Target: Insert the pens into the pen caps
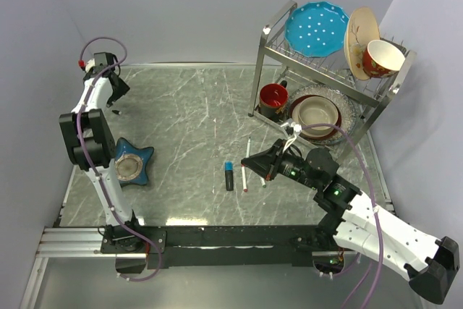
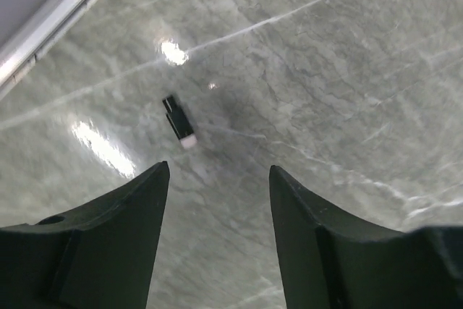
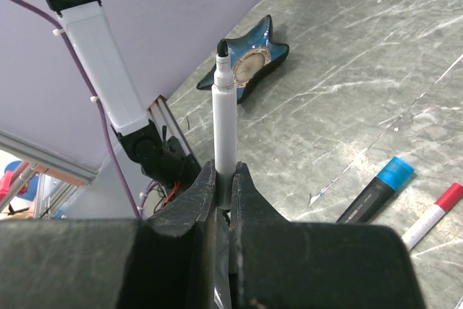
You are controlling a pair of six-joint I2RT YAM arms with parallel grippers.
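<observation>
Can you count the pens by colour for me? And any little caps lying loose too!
black-tipped pen: 1, gripped in the jaws of the right gripper
blue-ended pen: 1
red-ended pen: 1
black cap, lying loose: 1
Total: 4 things whose colour I can tell

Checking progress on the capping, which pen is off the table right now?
The thin white pen with the black tip, clamped in the right gripper. The thick blue marker and the red-ended pen lie flat on the table.
</observation>
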